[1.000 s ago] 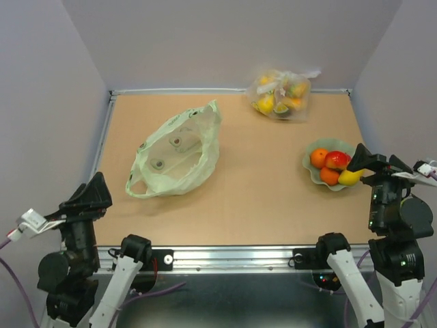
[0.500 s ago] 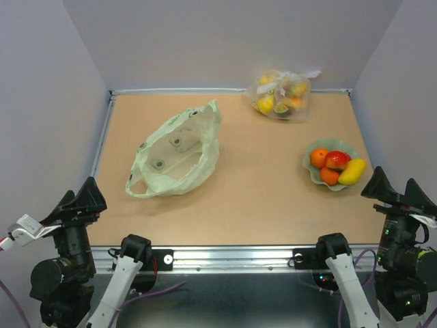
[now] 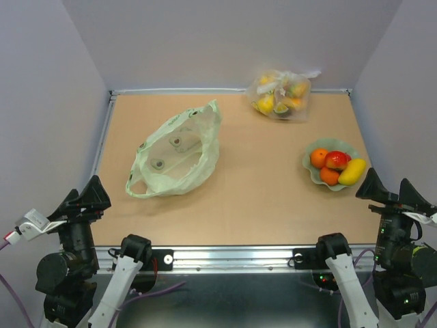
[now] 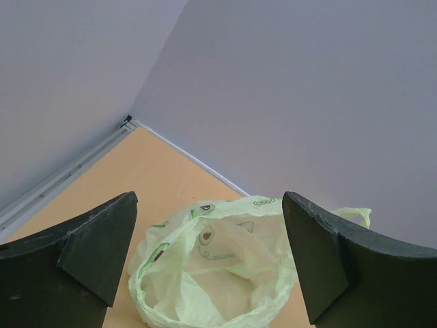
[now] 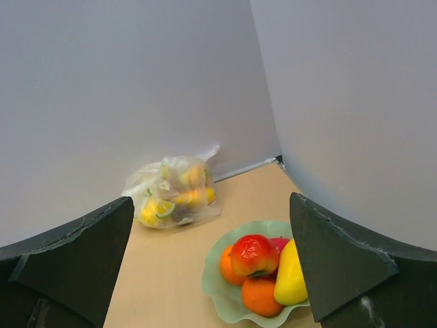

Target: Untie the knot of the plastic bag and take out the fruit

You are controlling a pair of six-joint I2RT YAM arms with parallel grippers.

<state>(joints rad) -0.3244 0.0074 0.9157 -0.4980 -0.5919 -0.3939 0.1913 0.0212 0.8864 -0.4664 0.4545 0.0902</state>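
- The tan flat board table (image 3: 259, 205) is walled by pale grey panels on its left, far and right sides.
- The pale green translucent thin plastic bag (image 3: 179, 154) lies slack on the left half of the table, running from near-left to far-centre. Its mouth gapes toward the left wrist camera (the inside looks hollow from there), and one handle loop (image 3: 138, 187) lies loose at its near-left end.
- The left gripper (image 3: 83, 193) hangs at the near-left corner, well apart from the plastic bag, its black fingers spread wide and grasping nothing.
- The right gripper (image 3: 389, 183) hangs at the near-right edge, just near of the bowl, its fingers likewise spread and bare.
- The clear knotted bag of yellow fruit (image 3: 281, 94) rests against the far wall, right of centre.
- The pale green wavy-rimmed bowl (image 3: 308, 168) sits on the right side of the table, well apart from both bags.
- The fruit is piled in that bowl, all touching: a round orange one (image 3: 319, 158) at the far-left, a red apple-like one (image 3: 336, 160) beside it, a second orange one (image 3: 329, 176) nearer, and an oblong yellow mango (image 3: 352, 172) along the right rim.
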